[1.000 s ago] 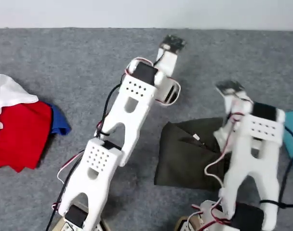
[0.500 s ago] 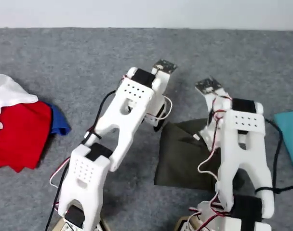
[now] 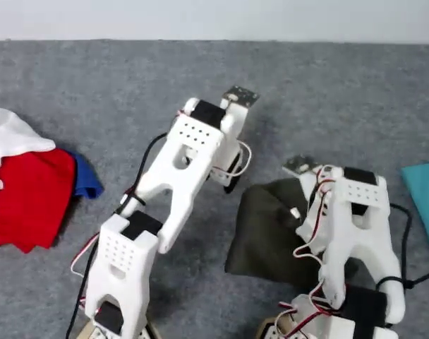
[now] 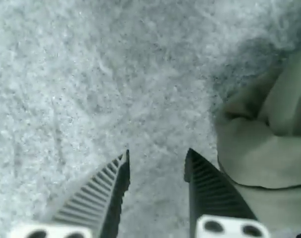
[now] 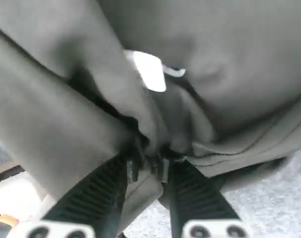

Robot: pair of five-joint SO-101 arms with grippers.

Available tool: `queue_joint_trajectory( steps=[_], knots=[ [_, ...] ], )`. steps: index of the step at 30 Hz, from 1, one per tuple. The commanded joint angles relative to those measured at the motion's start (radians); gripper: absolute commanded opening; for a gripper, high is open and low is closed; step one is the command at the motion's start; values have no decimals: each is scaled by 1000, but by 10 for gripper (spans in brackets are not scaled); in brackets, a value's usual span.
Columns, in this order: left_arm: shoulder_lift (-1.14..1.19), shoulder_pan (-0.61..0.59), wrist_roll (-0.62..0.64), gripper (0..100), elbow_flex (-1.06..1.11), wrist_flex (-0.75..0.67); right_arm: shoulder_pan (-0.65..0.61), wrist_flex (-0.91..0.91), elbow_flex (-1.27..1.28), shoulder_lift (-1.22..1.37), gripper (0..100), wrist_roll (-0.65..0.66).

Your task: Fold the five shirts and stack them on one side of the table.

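Right tool (image 5: 149,161) pinches the dark olive shirt (image 3: 260,229) beneath it; left tool (image 4: 158,153), spread, hangs just beside its edge.

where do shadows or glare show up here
high view: even light, no glare, faint soft shadows on the grey felt table cover; left wrist view: dark shadow beside the dark olive fabric shirt; right wrist view: deep shade in its folds at the right tool

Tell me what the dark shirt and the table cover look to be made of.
The dark shirt: soft matte knit cloth, likely cotton; it creases limply and shows stitched hems. The table cover: gray felt or short carpet, judging by its fuzzy, speckled nap.
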Motion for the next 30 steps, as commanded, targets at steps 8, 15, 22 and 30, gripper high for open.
queue_joint_trajectory(
  steps=[8,15,22,30],
  knots=[
    [-68,2,9,176,133,18,-53,117,-164,-237,145,11],
    [-68,0,9,176,134,20,-188,39,-161,-274,298,-35],
    [-68,-3,9,176,136,21,-200,-25,-141,-191,184,-87],
    [-69,-3,8,146,182,21,-199,-117,-48,-127,169,-81]
  ],
)
